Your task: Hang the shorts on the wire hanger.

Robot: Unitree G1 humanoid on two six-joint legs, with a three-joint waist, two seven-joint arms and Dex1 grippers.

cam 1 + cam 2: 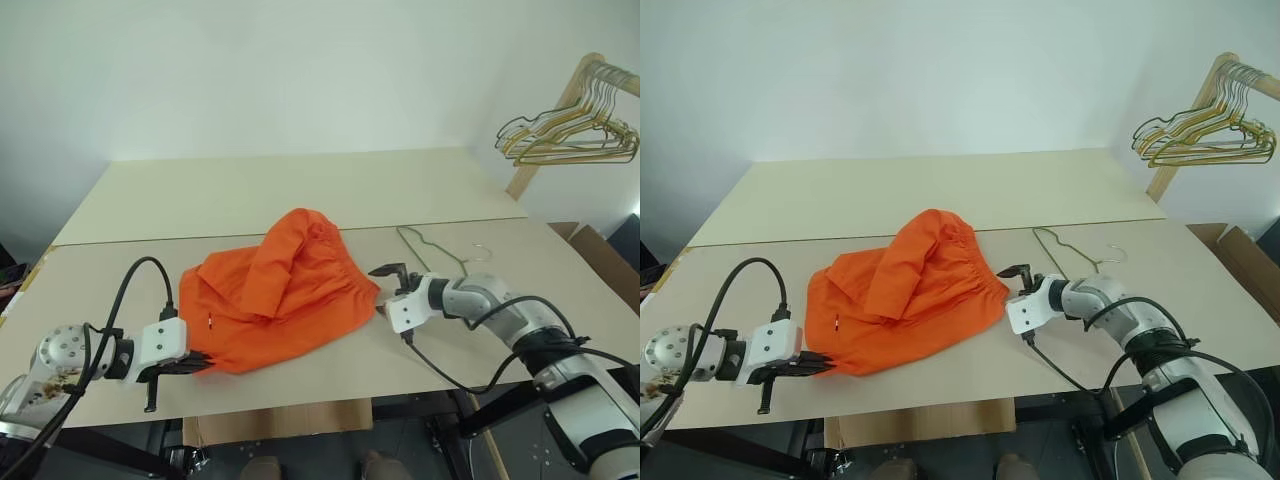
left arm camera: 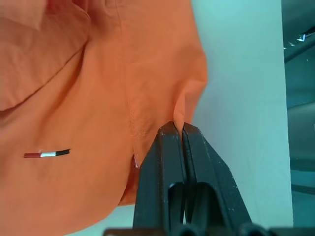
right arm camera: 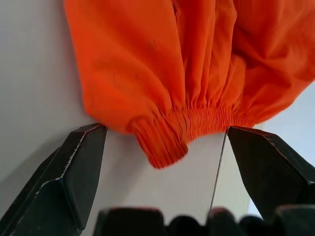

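The right gripper (image 3: pixel 165 162) is wide open — the shorts' (image 1: pixel 275 290) waistband (image 3: pixel 170 135) sits right between its fingers — while the left gripper (image 2: pixel 172 130) pinches the other edge.

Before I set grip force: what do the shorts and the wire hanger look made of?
The shorts: soft woven cloth, matte orange; they crease and gather at the elastic waistband, likely cotton or a blend. The wire hanger: thin bare metal wire, dull grey, by its slim rigid bent outline; any coating can't be told.
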